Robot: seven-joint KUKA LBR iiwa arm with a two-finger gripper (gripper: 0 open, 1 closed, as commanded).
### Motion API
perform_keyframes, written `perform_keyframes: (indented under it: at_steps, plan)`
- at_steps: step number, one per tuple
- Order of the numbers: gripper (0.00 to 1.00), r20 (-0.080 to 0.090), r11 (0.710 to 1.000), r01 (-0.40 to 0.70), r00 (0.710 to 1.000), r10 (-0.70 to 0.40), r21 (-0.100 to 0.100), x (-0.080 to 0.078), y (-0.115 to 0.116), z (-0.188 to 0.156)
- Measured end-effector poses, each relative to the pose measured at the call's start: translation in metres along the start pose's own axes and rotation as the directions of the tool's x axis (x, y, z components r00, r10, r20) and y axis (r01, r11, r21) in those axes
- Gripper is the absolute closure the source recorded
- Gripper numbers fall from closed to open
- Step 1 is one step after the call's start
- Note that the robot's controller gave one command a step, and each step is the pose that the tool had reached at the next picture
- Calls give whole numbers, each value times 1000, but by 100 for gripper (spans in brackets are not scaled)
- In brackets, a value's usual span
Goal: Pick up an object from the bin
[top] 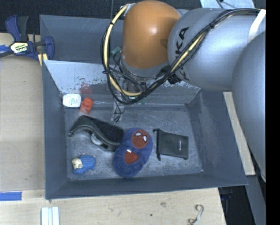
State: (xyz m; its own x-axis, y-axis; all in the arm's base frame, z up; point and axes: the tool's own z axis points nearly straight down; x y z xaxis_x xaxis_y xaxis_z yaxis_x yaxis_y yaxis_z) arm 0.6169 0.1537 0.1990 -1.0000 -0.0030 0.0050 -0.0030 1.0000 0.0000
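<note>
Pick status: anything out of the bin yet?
Done: nothing; blue slipper, black wallet, black handled tool and small blue toy all lie on the bin floor. In hand: gripper hangs near the back wall, just behind the tool, beside an orange piece. Left: grasp and lift.

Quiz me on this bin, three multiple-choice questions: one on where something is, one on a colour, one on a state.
1. What lies just right of the blue slipper in the view?
A) a black flat case
B) a red ball
C) a green cup
2. The small piece beside the white disc is:
A) green
B) orange
C) yellow
3. The slipper is:
A) hanging over the rim
B) standing on end
C) lying flat

Answers: 1 A, the black flat case sits beside it. 2 B, the orange piece is just right of the disc. 3 C, it rests on the bin floor.
</note>
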Motion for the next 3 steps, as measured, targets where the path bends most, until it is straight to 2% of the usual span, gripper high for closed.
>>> perform_keyframes:
  at_steps: [1,2,3]
  plan:
    - [0,20,992,-128,992,128,-8,5,41,109]
    - [0,4,932,-362,932,362,-3,58,65,99]
    - [0,4,830,-558,830,558,-2,58,52,99]
